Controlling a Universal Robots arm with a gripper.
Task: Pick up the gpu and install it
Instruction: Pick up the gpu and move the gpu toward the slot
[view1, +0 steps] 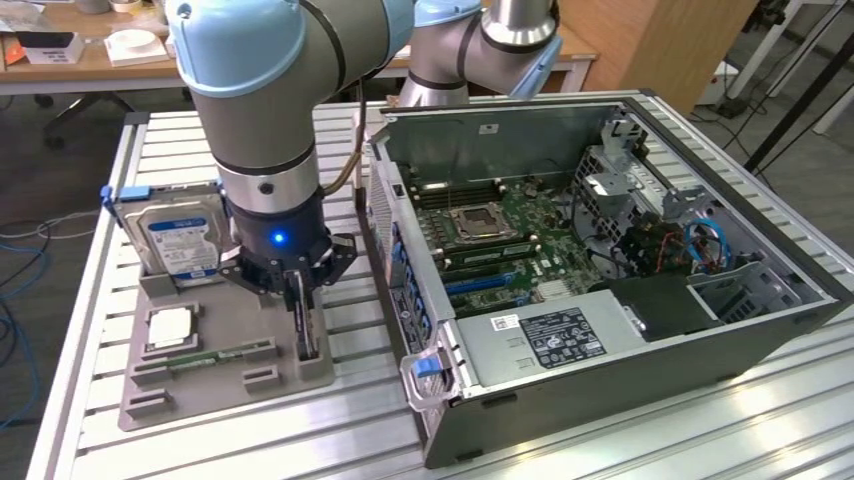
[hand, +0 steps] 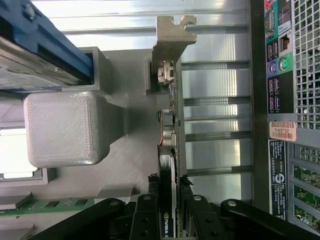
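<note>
The gpu (view1: 307, 328) stands edge-on in a slot of the grey holder tray (view1: 200, 395), on the side nearest the computer. It is a thin dark card with a silvery bracket end (hand: 172, 37). My gripper (view1: 302, 296) is straight above it, pointing down. In the wrist view the gripper (hand: 169, 202) straddles the gpu (hand: 170, 125), with a black finger (hand: 146, 212) against each face of the card. The card still sits in its slot.
The open computer case (view1: 747, 330) lies to the exterior view's right of the tray, its motherboard (view1: 487, 250) exposed. The tray also holds a hard drive (view1: 180, 240), a processor (view1: 170, 327) and a green memory stick (view1: 220, 355). All rest on a slatted aluminium table (view1: 667, 440).
</note>
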